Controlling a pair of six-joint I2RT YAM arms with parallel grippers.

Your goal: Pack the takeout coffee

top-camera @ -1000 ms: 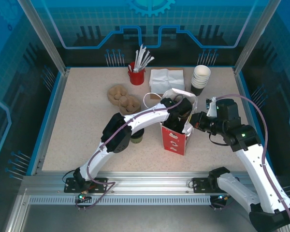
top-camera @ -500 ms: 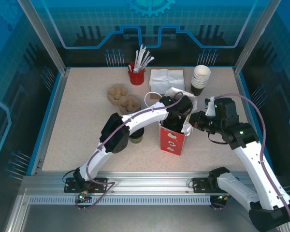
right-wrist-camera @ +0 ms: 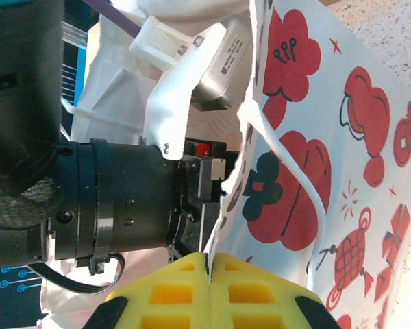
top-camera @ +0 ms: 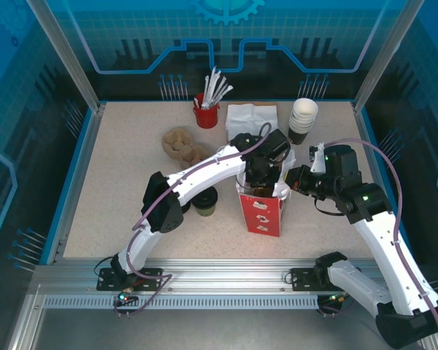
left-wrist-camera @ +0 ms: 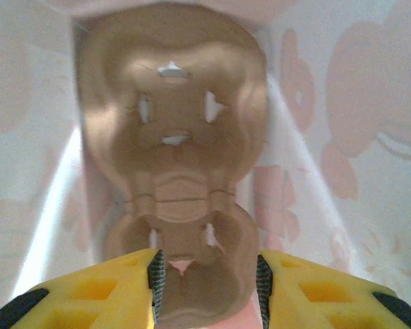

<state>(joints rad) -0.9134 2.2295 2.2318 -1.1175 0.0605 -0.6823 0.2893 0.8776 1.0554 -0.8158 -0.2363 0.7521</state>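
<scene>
The takeout coffee (top-camera: 204, 201), a small olive-brown cup under a black lid, stands on the table left of the red-and-white paper bag (top-camera: 263, 211). My left arm reaches over the cup and down into the bag's mouth. Inside, a brown pulp cup carrier (left-wrist-camera: 175, 137) lies against the bag's pale inner wall (left-wrist-camera: 342, 103). My left gripper (left-wrist-camera: 207, 269) is open, with its pads above the carrier's near end. My right gripper (top-camera: 291, 179) (right-wrist-camera: 209, 259) is shut on the bag's (right-wrist-camera: 315, 137) white top edge at the right side.
Another pulp carrier (top-camera: 179, 144) lies at the back left. A red cup of white sticks (top-camera: 206, 114), folded napkins (top-camera: 252, 117) and a stack of white-rimmed cups (top-camera: 303, 119) line the back of the table.
My left wrist has risen and its jaws have widened above the carrier. The bag now stands straighter. The right gripper keeps its hold.
</scene>
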